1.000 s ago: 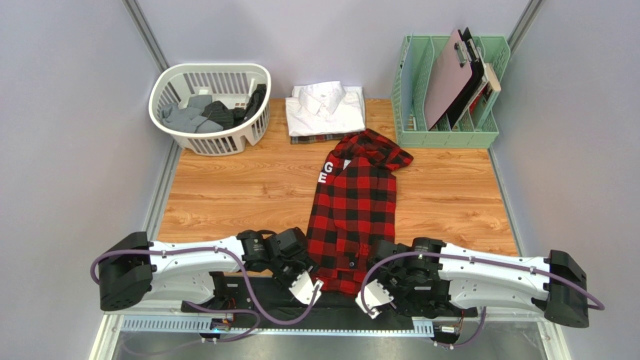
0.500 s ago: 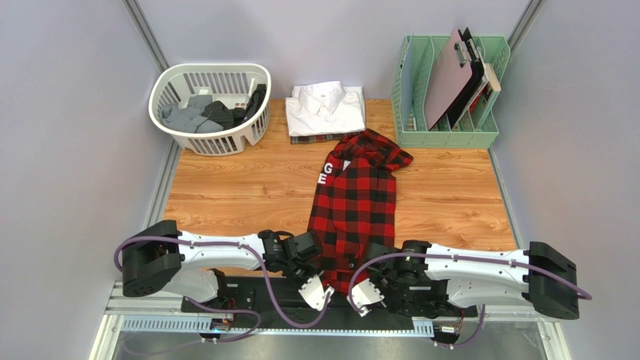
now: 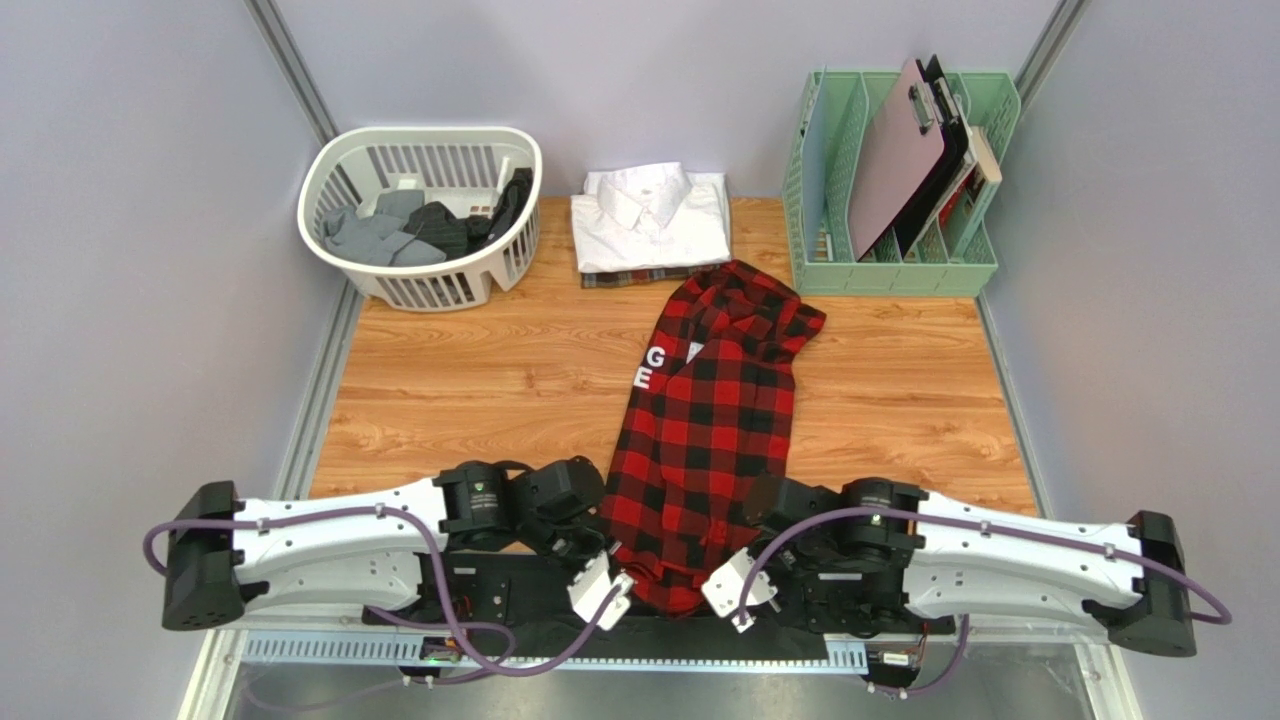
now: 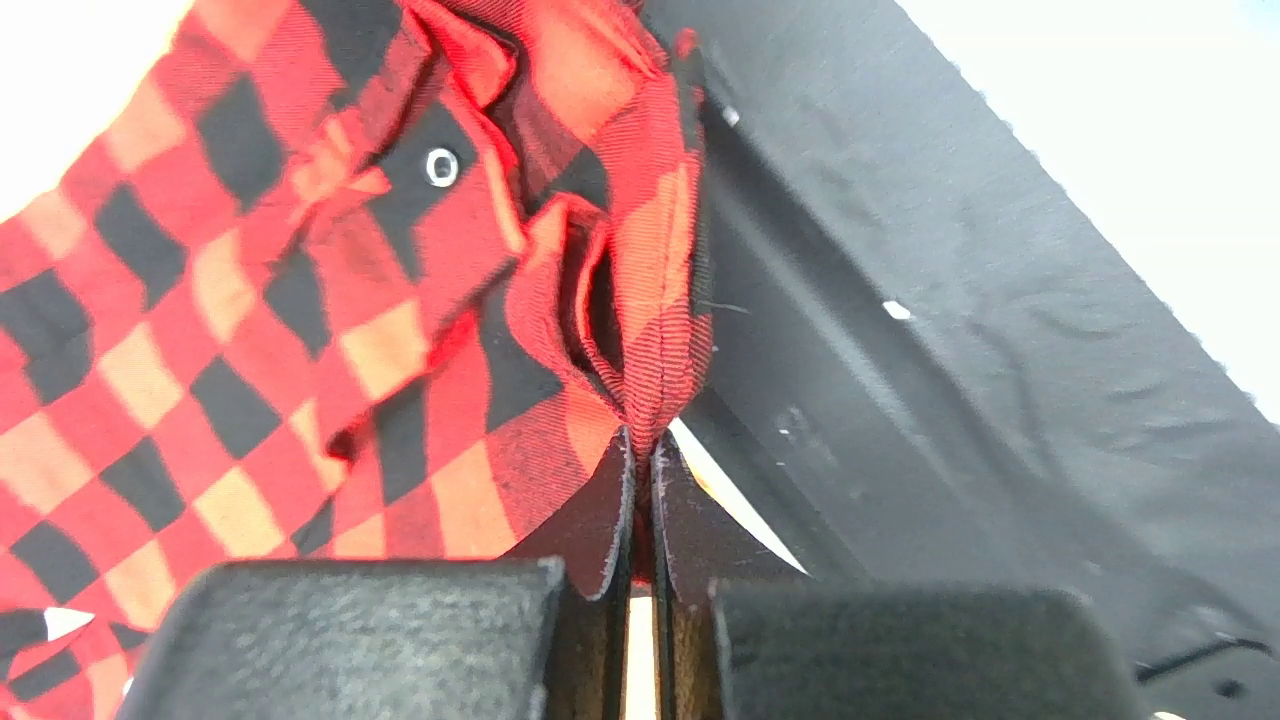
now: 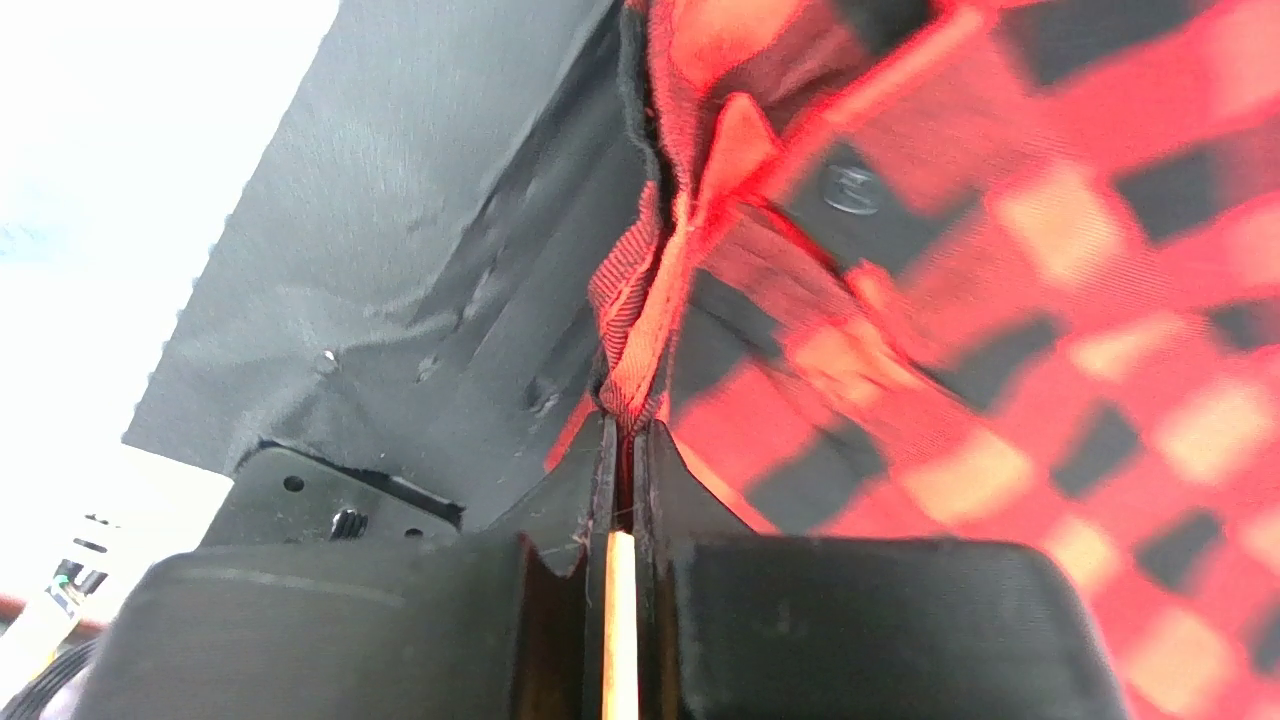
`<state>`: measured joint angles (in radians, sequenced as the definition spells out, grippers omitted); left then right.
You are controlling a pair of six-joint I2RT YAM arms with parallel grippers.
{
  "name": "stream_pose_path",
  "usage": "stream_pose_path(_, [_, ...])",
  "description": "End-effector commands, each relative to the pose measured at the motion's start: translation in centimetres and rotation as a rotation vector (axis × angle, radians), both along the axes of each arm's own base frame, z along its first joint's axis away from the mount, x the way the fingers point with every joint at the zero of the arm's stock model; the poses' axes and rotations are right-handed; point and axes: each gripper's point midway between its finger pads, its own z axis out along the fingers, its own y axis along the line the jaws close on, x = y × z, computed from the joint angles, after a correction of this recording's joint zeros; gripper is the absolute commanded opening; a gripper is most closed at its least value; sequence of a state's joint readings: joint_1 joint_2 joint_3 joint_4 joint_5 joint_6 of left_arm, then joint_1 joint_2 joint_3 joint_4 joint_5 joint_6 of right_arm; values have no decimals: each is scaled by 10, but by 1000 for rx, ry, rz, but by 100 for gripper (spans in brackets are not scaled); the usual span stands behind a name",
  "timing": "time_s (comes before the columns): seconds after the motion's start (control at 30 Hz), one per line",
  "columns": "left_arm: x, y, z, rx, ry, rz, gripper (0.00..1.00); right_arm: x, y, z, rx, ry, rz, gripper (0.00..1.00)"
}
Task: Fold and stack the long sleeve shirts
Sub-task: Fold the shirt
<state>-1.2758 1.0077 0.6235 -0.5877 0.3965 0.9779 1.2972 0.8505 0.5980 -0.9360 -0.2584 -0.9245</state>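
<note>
- Left gripper (image 4: 643, 465): fingers pressed together on a fold of the near hem of the red-and-black flannel shirt (image 3: 706, 435). The cloth is pinched at the very tips, and the fingertips themselves show below it.
- Right gripper (image 5: 621, 428): fingers likewise pinched on the hem's right corner. This wrist view is blurred, and a button is only just readable.
- From the top camera both sets of fingers are mostly covered by their own wrists, so the grip shows only in the wrist views.
- Black sheet (image 4: 932, 345) lies under the hem at the near edge. What lies beyond its edge is blown out to white in both wrist views.
- The flannel shirt lies lengthwise in the middle of the table (image 3: 481, 375), hem at the near edge and tilted a little right toward the far end. It is narrow, with its sides folded in.
- White letters "G" and "E" show on its left edge; the rest of the print is hidden in the fold.
- Its far end is bunched and wrinkled, and the collar cannot be made out.
- The table is light wood grain with metal rails along its sides.
- White shirt (image 3: 654, 218): folded, collar up, at the far centre, lying on a dark plaid shirt (image 3: 631, 276) of which only the near edge strip shows.
- Whether the flannel's far tip touches that strip cannot be told.
- White slatted basket (image 3: 343, 165) at far left holds grey and dark garments (image 3: 406, 225) in a jumble, so their kinds are unclear.
- Green file rack (image 3: 819, 195) at far right holds clipboards (image 3: 902, 150).
- Plain grey walls (image 3: 150, 300) close in three sides.
</note>
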Motion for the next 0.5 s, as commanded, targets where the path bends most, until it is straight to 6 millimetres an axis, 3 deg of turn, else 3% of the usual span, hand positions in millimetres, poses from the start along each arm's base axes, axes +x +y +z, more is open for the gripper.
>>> stream_pose_path(0.0, [-23,9,18,-3,100,-36,0,-10,6,29,68,40,-8,0])
stream_pose_path(0.2, [5,-4,35,-49,73,34,0,10,1,32,74,-35,-91,0])
stream_pose_path(0.3, [30,-17,49,-79,77,87,0,33,0,43,110,-74,-164,0])
stream_pose_path(0.33, [38,-21,50,-76,87,104,0,51,-2,54,134,-88,-238,0])
stream_pose_path(0.37, [56,-28,64,-112,77,141,0,58,0,59,153,-85,-242,0])
stream_pose_path(0.43, [72,-39,65,-108,109,169,0,87,-8,63,144,-74,-355,0])
stream_pose_path(0.47, [93,-46,77,-136,97,212,0,97,-5,71,165,-75,-349,0])
